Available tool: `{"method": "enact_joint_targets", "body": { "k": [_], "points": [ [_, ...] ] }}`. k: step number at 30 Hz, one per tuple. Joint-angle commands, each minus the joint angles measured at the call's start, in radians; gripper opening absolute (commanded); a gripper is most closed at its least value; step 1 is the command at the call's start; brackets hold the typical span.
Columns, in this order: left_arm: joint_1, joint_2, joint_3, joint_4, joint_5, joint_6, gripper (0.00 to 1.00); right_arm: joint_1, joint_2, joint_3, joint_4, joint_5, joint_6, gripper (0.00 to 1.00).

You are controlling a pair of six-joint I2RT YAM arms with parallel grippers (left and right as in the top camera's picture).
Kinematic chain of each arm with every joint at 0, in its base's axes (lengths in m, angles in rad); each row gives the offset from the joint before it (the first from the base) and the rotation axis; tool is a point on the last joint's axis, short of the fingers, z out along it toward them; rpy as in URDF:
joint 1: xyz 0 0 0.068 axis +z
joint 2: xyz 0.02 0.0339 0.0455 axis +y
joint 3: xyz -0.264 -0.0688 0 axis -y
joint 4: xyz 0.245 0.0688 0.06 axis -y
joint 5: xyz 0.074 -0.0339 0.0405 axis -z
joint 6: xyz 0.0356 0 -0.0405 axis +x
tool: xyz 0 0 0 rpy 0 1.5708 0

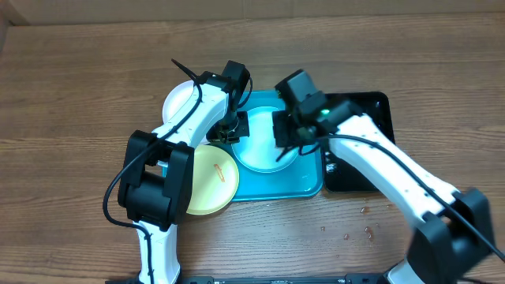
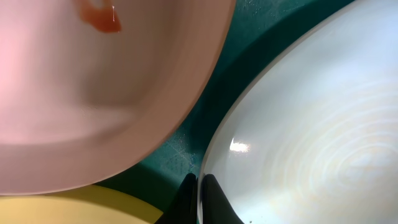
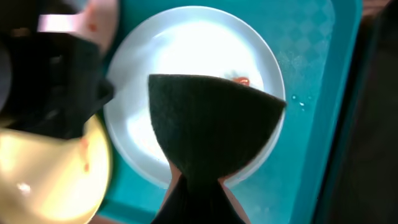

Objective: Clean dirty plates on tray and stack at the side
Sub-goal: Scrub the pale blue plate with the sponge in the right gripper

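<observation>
Pale blue plate [image 3: 155, 62] lies half-hidden under dark pad [image 3: 211, 124], black tray [image 1: 377, 110] nearby.

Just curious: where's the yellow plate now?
Overhead view: the yellow plate lies left of centre, overlapping the near-left corner of the turquoise tray, beside the pale blue plate.

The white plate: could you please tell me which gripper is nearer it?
Left. The left gripper grips the rim of the pale blue plate beside the white plate; the right gripper, holding a dark pad, is farther, over that plate.
</observation>
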Motion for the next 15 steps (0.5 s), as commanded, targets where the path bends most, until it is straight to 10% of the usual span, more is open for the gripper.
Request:
{"method": "enact_joint_targets", "body": {
  "k": [1,15],
  "points": [
    [0.005,-0.016,0.004,0.0,0.002,-0.003,0.04,0.002,0.066,-0.002,0.03,0.061,0.049,0.04],
    [0.005,-0.016,0.004,-0.003,0.002,-0.003,0.04,-0.011,0.136,-0.002,0.072,0.131,0.095,0.04]
  ]
}}
